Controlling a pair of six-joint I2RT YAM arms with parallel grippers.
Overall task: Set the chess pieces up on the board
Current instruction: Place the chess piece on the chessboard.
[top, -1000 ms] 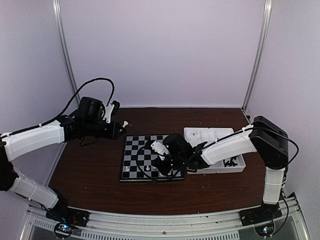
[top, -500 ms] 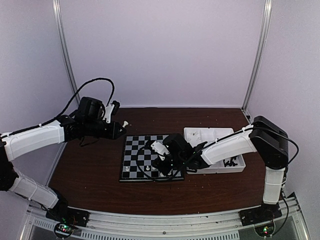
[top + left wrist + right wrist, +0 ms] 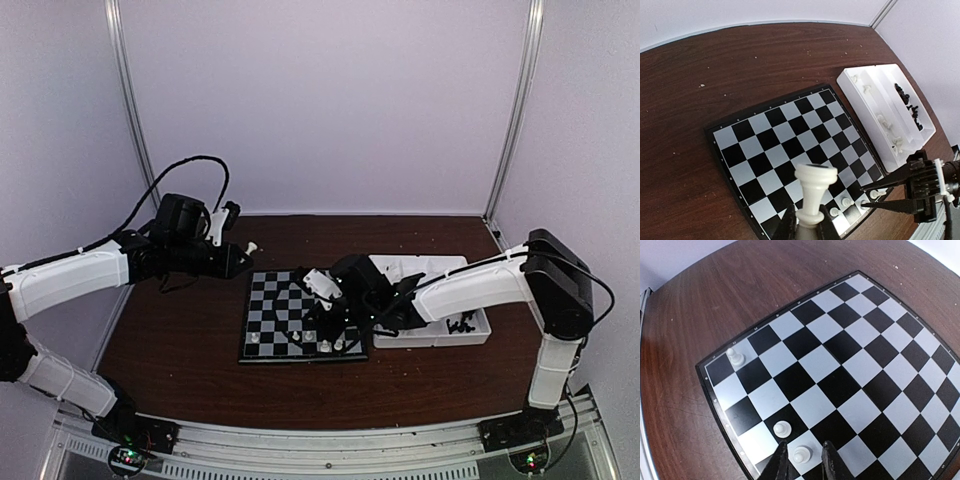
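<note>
Holding 1 white piece [image 3: 815, 185] upright, your left gripper [image 3: 809, 231] pinches its base | board [image 3: 790, 145] lies ahead-right, below those fingers | right gripper [image 3: 802, 465] spread above the board | left arm places next, likely.

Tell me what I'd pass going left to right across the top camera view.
left gripper holding a white piece → board → tray
</note>
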